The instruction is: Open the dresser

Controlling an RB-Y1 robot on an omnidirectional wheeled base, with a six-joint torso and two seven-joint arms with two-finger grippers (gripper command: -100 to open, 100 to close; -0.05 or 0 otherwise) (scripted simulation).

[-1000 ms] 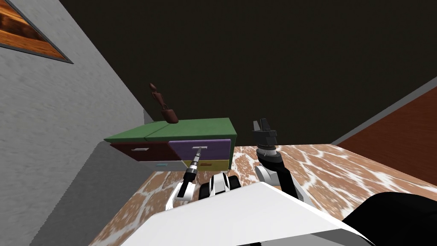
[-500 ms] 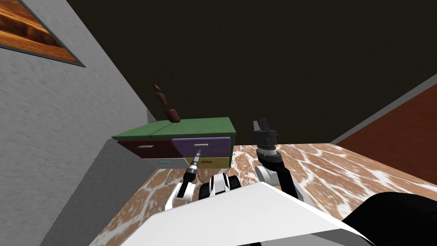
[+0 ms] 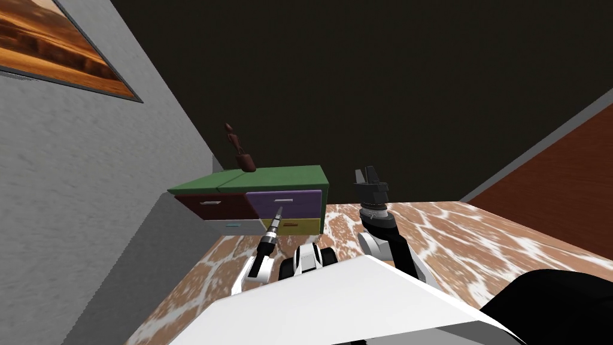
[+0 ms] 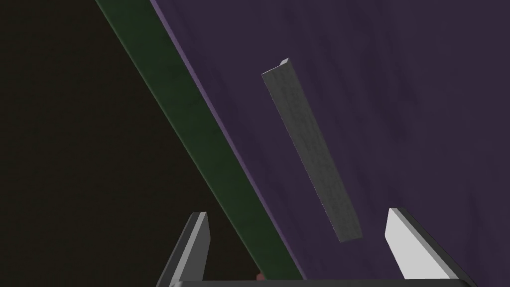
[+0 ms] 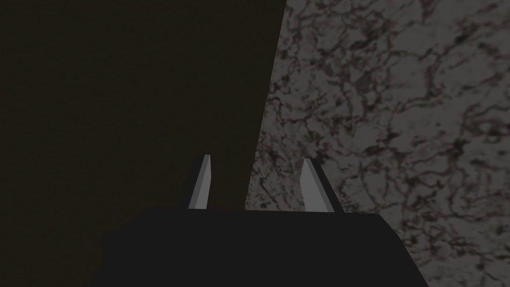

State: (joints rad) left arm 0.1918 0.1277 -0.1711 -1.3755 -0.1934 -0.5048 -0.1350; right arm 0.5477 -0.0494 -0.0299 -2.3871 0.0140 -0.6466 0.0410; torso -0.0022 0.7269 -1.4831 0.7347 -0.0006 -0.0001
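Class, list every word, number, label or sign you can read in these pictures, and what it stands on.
None to read. The green-topped dresser, its purple drawer front, the grey bar handle, the framed orange-brown wall picture and the brown figurine carry no lettering.

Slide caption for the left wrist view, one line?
Open left gripper faces the purple drawer front, grey bar handle between its fingers, not yet gripped.

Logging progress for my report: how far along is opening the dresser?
Done: the left gripper is at the purple drawer, open. In hand: lining up on its grey handle, not yet gripped. Left: close and pull; no drawer on the dresser looks pulled out.
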